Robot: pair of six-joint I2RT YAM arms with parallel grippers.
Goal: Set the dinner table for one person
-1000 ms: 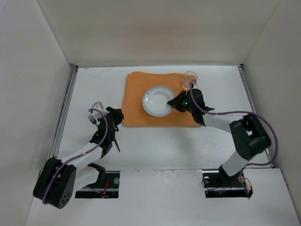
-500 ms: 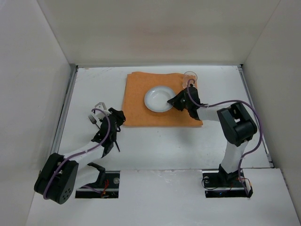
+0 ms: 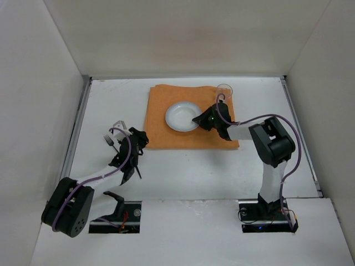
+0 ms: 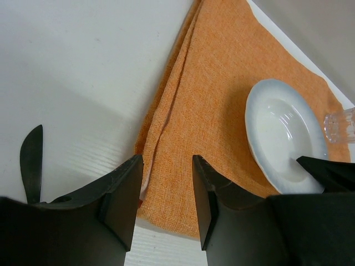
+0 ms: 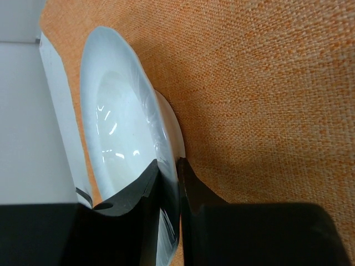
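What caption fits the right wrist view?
Right fingers clamp the rim of the white plate over the orange cloth mat.

Top view high and behind, facing down, wrist views low and close (all share the plate (image 3: 182,116))

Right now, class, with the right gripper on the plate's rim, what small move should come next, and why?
Probably open the right gripper and back away: its jaws pinch the rim of the white plate, which looks roughly centred on the orange mat and seems to rest on it.
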